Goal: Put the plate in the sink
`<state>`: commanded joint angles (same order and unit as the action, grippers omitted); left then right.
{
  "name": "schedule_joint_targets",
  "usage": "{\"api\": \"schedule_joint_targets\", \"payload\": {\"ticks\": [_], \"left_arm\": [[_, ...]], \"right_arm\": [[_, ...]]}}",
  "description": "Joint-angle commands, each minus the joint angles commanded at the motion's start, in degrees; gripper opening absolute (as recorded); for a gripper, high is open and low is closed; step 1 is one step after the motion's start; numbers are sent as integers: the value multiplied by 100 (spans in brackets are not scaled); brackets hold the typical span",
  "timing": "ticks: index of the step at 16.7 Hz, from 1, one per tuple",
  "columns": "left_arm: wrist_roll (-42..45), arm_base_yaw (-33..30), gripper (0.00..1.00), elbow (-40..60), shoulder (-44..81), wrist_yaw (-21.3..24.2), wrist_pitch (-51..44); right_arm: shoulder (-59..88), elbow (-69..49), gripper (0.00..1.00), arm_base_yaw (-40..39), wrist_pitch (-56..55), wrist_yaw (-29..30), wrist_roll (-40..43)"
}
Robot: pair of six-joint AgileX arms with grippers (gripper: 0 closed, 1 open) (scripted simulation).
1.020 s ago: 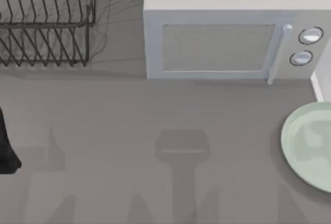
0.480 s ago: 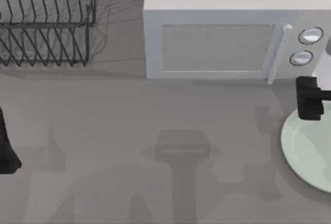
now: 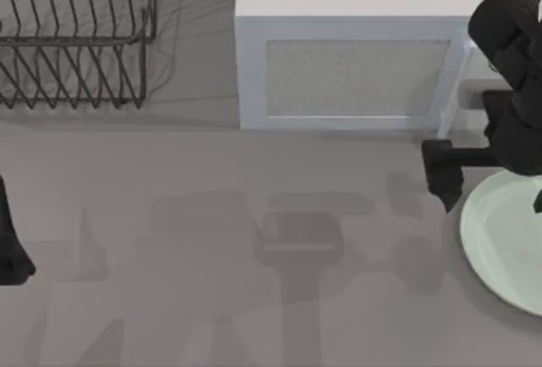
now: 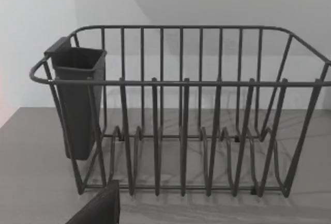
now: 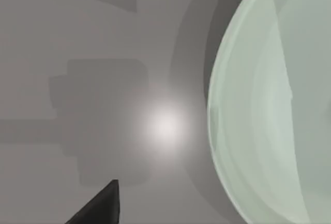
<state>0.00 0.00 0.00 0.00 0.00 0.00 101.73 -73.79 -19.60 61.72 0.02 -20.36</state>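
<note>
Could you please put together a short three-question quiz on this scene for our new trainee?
1. True or false: the plate lies flat on the table at the top view's right edge.
2. Multiple choice: which arm has its end effector beside the plate's rim? A) left B) right C) both
3. Fill in: the big box behind the plate is a ____.

Key
1. True; the right wrist view also shows its pale green rim resting on the grey surface.
2. B; the right end effector is at the plate's far-left rim, while the left arm stays parked at the left edge, facing the dish rack.
3. Microwave.
</note>
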Motion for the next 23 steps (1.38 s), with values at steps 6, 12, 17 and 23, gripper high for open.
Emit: {"api": "schedule_joint_targets", "payload": {"ticks": [6, 12, 17, 23], "left_arm": [[0, 0, 100, 0, 0, 0, 0], [0, 0, 100, 0, 0, 0, 0], [0, 0, 100, 0, 0, 0, 0], [0, 0, 100, 0, 0, 0, 0]], "right_arm": [[32, 2, 100, 21, -7, -1, -2], [537, 666, 100, 0, -1225, 2, -19], [994, 1236, 100, -22, -2204, 4, -37], [1005, 1251, 85, -22, -2223, 5, -38]]}}
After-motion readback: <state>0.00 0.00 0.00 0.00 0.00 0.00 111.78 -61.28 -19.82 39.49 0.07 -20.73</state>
